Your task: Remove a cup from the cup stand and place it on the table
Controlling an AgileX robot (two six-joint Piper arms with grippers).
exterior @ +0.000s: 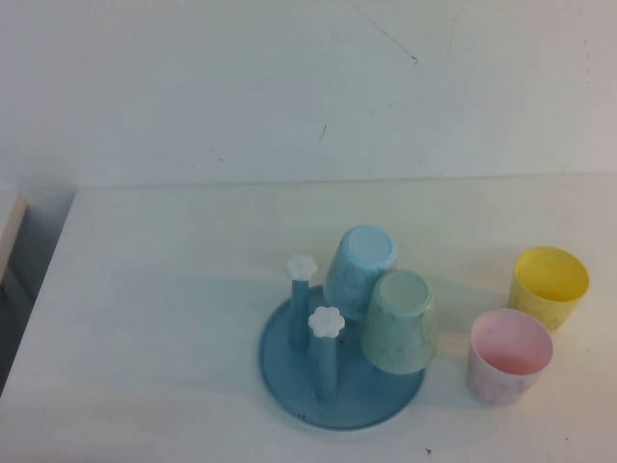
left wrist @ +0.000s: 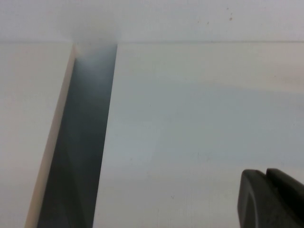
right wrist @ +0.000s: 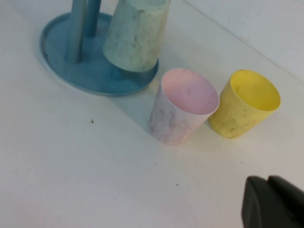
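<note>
Neither of my arms reaches into the high view; only the wrist cameras catch a dark corner of each tool. My left gripper [left wrist: 273,199] hangs above bare white table [left wrist: 199,118], near the table's edge where a dark gap separates it from a neighbouring pale surface [left wrist: 28,118], and I see only a black block of it, so I cannot tell how its jaws stand. My right gripper [right wrist: 273,202] hovers over the table on the side where the loose cups stand, and again only a dark corner shows, so its jaws cannot be read either. Neither tool touches anything. The cup [exterior: 549,285], yellow and faintly speckled, stands upright and mouth-up on the table [exterior: 154,289], to the right of the cup stand [exterior: 289,371] and clear of it. From my right wrist the cup [right wrist: 244,104] sits beyond the gripper, apart from it, just beside a pink cup [right wrist: 183,107], which is also upright on the table. On the round blue stand, a pale green cup [exterior: 402,321] and a light blue cup [exterior: 360,270] hang upside down over pegs, while two pegs with white flower knobs [exterior: 326,321] stand bare.
</note>
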